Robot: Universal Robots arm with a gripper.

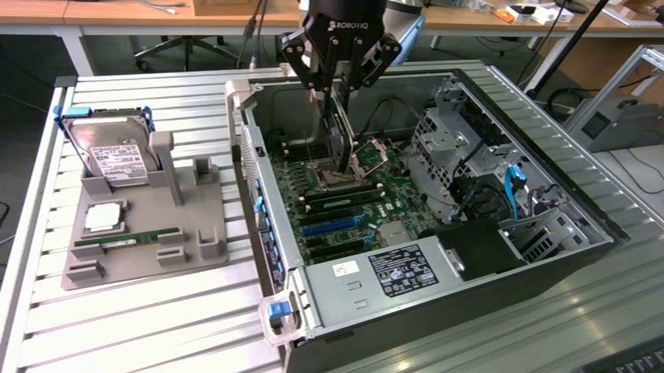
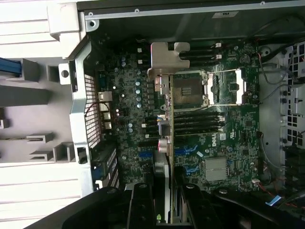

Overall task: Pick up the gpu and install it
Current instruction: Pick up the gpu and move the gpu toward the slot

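Your gripper is squeezing the gpu with its fingers partly closed. You are holding the card on its edge, over the green board inside the open computer case.

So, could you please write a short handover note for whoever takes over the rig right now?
Claw: shut on the graphics card, gripping its upper edge.
Graphics card: hanging on edge inside the open computer case, over the motherboard near the processor socket.
Tray, on the exterior view's left: holds the hard drive and memory stick.
Done: card picked up and brought into the case.
Left: card is not yet seated in a slot.
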